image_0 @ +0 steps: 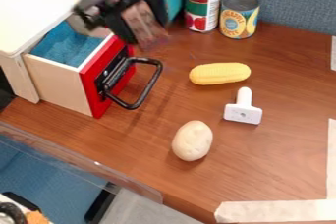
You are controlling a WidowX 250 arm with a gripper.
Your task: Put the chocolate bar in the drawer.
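The black gripper (136, 15) hangs near the top of the view, just right of the drawer and above the table. Between its fingers is a brown, blurred block, the chocolate bar (146, 27), held tilted with its lower end pointing down. The drawer (59, 84) has a red front with a black handle and stands pulled out of its white-topped cabinet. Blue lining shows inside it, and the gripper and bar are up and to the right of this opening.
Two cans, one red and green (203, 7) and one yellow (238, 16), stand at the back. A yellow corn cob (220, 73), a white T-shaped piece (243, 110) and a pale egg-shaped object (192, 141) lie on the wooden table (275, 154). The drawer handle (152, 83) juts rightward.
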